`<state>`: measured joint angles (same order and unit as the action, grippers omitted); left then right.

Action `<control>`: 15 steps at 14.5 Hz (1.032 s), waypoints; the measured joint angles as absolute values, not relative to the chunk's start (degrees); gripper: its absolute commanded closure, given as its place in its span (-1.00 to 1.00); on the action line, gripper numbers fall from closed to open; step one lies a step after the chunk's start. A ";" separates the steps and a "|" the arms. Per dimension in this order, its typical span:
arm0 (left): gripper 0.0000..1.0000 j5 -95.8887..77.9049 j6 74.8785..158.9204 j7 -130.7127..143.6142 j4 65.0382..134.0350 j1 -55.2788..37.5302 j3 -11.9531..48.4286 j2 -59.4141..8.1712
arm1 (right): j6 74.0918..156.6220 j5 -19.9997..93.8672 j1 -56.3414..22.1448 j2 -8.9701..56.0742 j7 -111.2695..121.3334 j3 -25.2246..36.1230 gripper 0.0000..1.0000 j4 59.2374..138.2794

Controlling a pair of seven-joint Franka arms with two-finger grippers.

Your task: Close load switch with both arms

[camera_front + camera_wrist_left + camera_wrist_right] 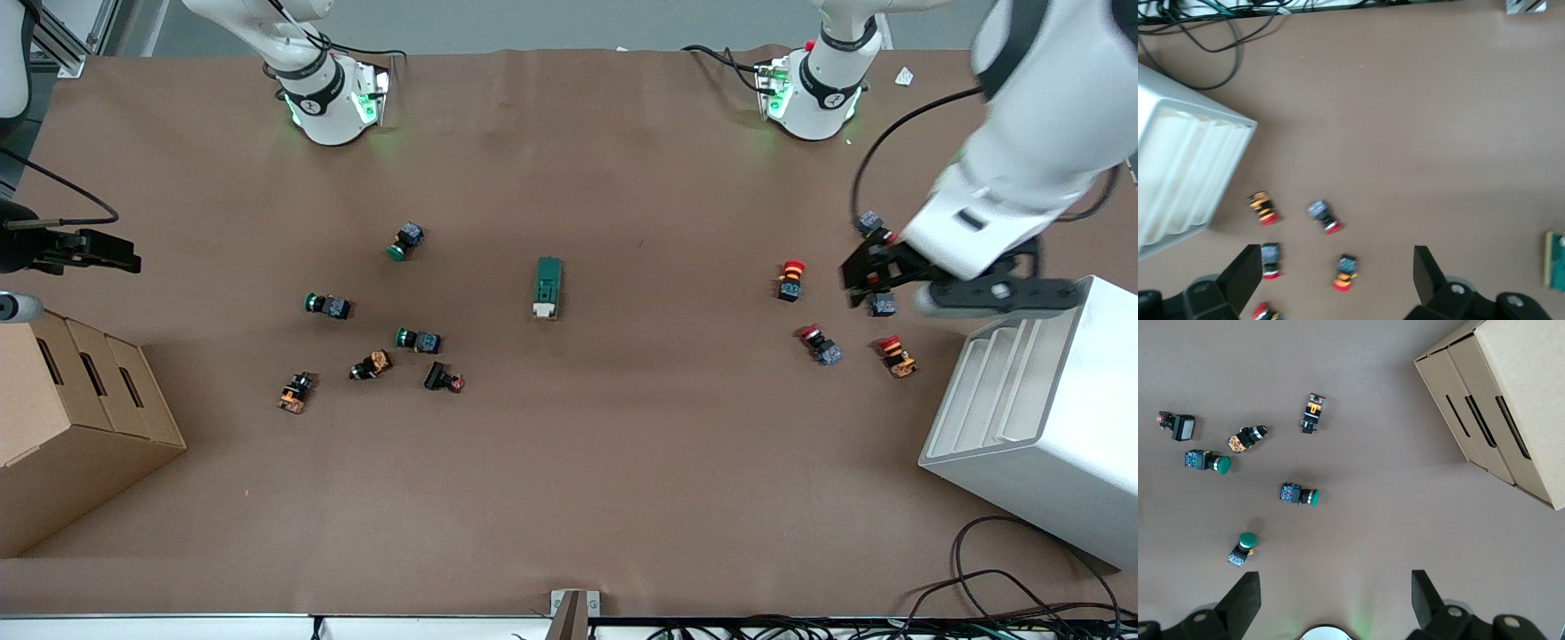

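- The load switch [548, 287] lies mid-table with bare brown mat all around it (cream lever end toward the front camera), so plenty of room on every side.
- Left gripper [867, 277] hangs over the red push-buttons [790, 279] beside the white rack [1040, 418], jaws spread wide, holding nothing.
- Right gripper [1331, 600] is up above the cardboard box [71, 418] end, near the green push-buttons [1299, 495], jaws also wide apart and empty.

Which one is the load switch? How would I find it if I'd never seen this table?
Look at the middle of the brown table, between the two clusters of push-buttons. The load switch lies there alone: a long dark-green block with a cream end, longer than the round-capped buttons.
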<state>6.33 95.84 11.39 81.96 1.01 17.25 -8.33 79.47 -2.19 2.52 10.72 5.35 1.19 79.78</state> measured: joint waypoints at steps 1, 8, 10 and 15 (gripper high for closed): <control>-1.00 6.14 94.26 9.09 81.96 0.91 16.02 -7.21 | 79.28 -1.87 2.51 10.45 5.35 1.19 -1.00 79.71; -1.00 0.77 87.17 4.43 82.04 0.80 9.70 -3.69 | 78.58 -0.91 0.11 5.27 5.35 2.18 -1.00 81.65; -1.00 0.17 86.23 4.43 82.66 0.84 8.86 -2.83 | 78.51 -0.91 -0.22 3.52 5.35 2.24 -1.00 82.67; -1.00 -0.66 84.46 4.43 85.99 1.77 8.41 0.46 | 79.03 -0.91 -0.30 -2.53 5.35 2.49 -1.00 88.04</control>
